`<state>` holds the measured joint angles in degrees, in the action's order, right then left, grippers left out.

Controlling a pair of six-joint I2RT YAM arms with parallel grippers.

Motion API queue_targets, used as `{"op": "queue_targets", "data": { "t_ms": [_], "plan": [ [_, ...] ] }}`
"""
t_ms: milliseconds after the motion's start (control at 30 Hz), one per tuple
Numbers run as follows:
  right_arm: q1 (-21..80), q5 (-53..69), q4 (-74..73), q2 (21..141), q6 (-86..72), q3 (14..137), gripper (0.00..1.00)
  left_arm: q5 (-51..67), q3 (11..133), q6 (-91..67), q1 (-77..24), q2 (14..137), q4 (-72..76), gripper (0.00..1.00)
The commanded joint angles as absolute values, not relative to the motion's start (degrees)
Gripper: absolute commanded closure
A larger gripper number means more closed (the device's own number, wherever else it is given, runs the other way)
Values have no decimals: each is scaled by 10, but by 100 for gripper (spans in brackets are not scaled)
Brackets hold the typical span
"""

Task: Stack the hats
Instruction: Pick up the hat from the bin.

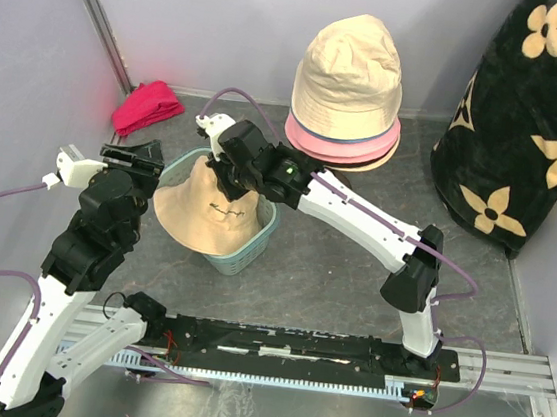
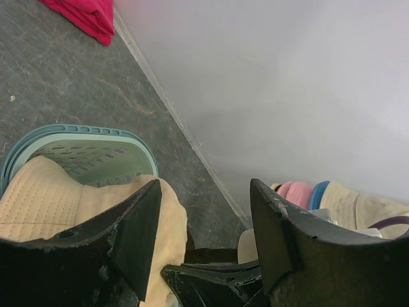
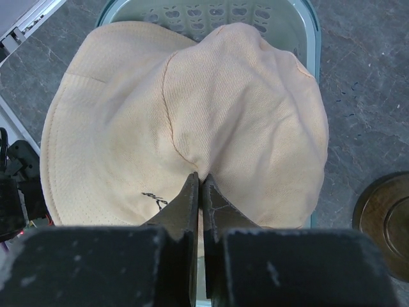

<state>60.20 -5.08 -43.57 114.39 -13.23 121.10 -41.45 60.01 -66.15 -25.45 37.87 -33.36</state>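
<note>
Beige hat (image 1: 206,222) sits in the teal basket (image 1: 263,235), left of centre on the table (image 1: 352,267). It is crown up, with the brim draped over the basket's rim on the left-arm side. From above it looks close to round, a bit wider left to right, so we can't call a clear long axis. The crown is dented and leans toward the right-arm side.

The stack of hats (image 1: 348,86) stands well apart, behind and to the right. A beige one is on top, with pink and a thin blue edge under it.

View differences:
- Top view alone shows the whole layout, including the black flowered bag (image 1: 530,116) at the far right.
- Right wrist view alone shows the crease in the crown and a dark disc (image 3: 383,220) on the table beside the basket.
- Both wrist views show the basket's slotted inner wall behind the hat.

Right gripper (image 3: 199,182): the jaws are pressed together, pinching a fold of the beige hat's crown at the crease.

Left gripper (image 2: 201,236): the jaws are wide apart with nothing between them. It hangs over the basket's left rim, well above the brim, and doesn't touch it.
</note>
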Motion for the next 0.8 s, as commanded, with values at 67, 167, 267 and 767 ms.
{"op": "queue_targets", "data": {
  "t_ms": [67, 167, 267, 767],
  "plan": [
    [599, -72, -405, 1114, -121, 1221, 94, -425, 602, -646, -252, 381, -330, 36],
    [599, -82, -406, 1104, -115, 1230, 94, -424, 600, -648, -252, 382, -329, 36],
    [600, -86, -406, 1100, -109, 1244, 94, -422, 600, -648, -252, 384, -329, 36],
    [603, -105, -364, 1081, -77, 1277, 98, -420, 603, -651, -252, 394, -322, 36]
  ]
}}
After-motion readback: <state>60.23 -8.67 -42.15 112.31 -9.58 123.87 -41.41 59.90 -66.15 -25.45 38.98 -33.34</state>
